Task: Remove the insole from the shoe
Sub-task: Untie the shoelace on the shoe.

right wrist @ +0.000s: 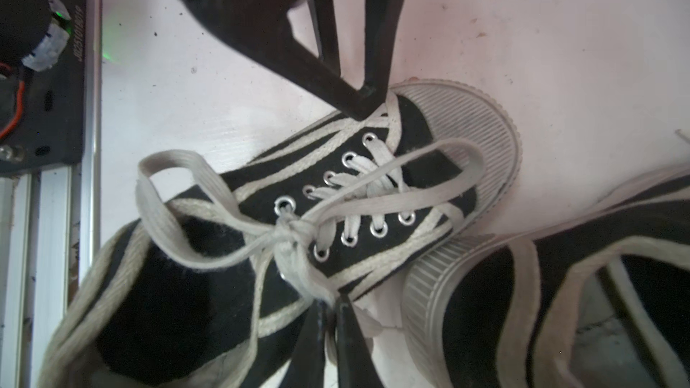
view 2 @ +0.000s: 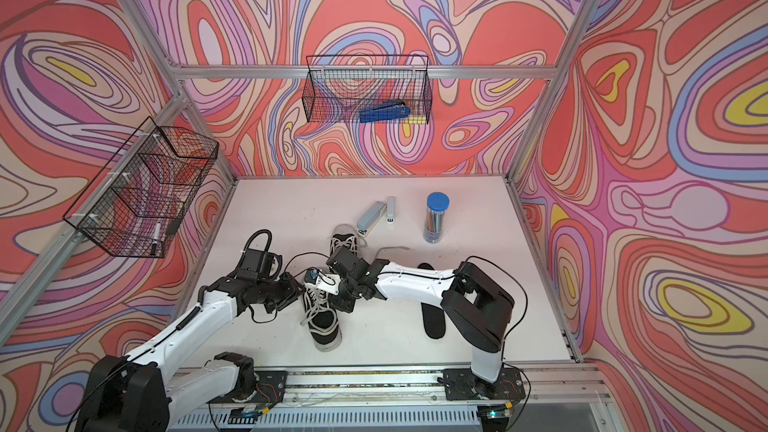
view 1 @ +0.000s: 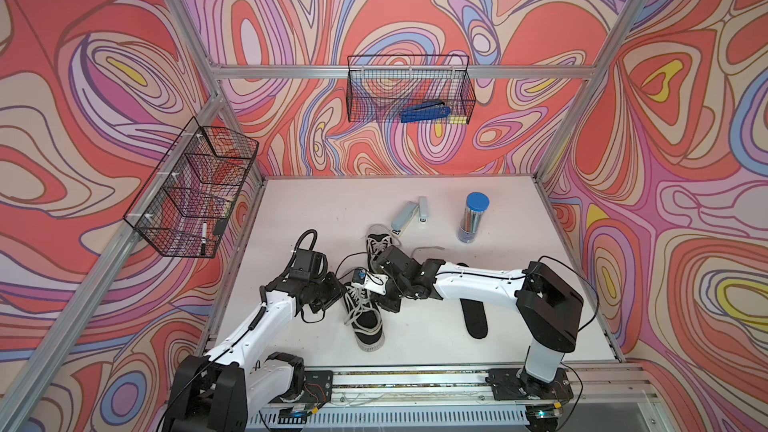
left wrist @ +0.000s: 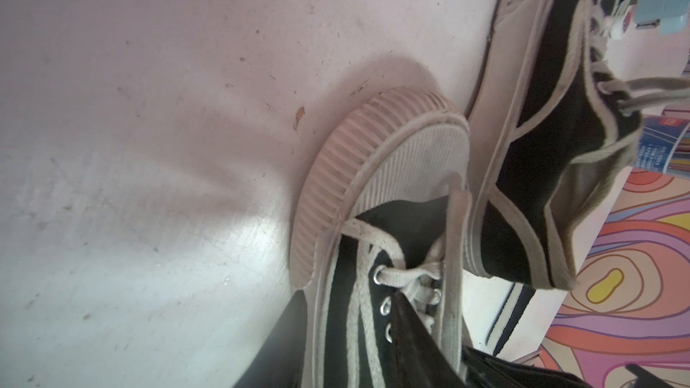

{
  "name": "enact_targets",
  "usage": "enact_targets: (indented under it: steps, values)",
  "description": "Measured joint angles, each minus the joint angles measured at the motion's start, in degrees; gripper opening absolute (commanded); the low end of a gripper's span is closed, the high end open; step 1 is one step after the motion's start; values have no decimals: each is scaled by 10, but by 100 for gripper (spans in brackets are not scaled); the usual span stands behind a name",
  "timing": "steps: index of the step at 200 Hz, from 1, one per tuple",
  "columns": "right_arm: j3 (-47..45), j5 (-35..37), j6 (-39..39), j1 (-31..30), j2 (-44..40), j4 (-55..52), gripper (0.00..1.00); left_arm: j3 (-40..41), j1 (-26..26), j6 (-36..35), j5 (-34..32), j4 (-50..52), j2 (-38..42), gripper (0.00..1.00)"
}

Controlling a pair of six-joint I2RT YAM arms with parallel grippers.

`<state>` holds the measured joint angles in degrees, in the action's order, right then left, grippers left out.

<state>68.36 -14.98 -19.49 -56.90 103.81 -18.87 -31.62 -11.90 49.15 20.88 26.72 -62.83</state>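
A black canvas shoe [view 1: 368,326] [view 2: 324,326] with white laces lies near the table's front, its toe toward the second shoe [view 1: 376,243]. My left gripper [view 1: 347,292] [left wrist: 347,311] [right wrist: 367,102] is part open at the near shoe's side by the front eyelets, one finger outside the sole and one on the laces. My right gripper [view 1: 388,309] [right wrist: 332,304] is shut on a white shoelace [right wrist: 317,285] just past the knot. The near shoe's opening [right wrist: 168,293] is dark, and no insole can be made out in it. A black insole [view 1: 476,317] [view 2: 434,317] lies flat on the table, partly under my right arm.
The second shoe [right wrist: 560,293] touches the near shoe's toe cap. Behind them lie a grey stapler [view 1: 405,218], a small white one [view 1: 423,209] and a blue-lidded tube of pencils [view 1: 471,218]. Wire baskets hang on the back wall [view 1: 409,89] and left frame [view 1: 195,193].
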Motion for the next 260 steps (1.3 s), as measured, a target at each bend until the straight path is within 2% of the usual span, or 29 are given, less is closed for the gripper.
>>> enact_targets:
  steps: [30,62,125,179,260]
  values:
    - [1,-9,6,0,-3,0,1,7,0,5,2,-2,-6,38]
    - [1,-12,25,0,-31,-4,0,8,0,6,4,-10,-31,26]
    - [1,-14,82,0,-127,1,0,8,3,4,7,-25,-64,16]
    - [1,-22,128,0,-200,9,0,8,3,3,8,-26,-71,14]
    - [-13,-31,177,2,-307,98,0,4,4,-5,9,-25,-80,13]
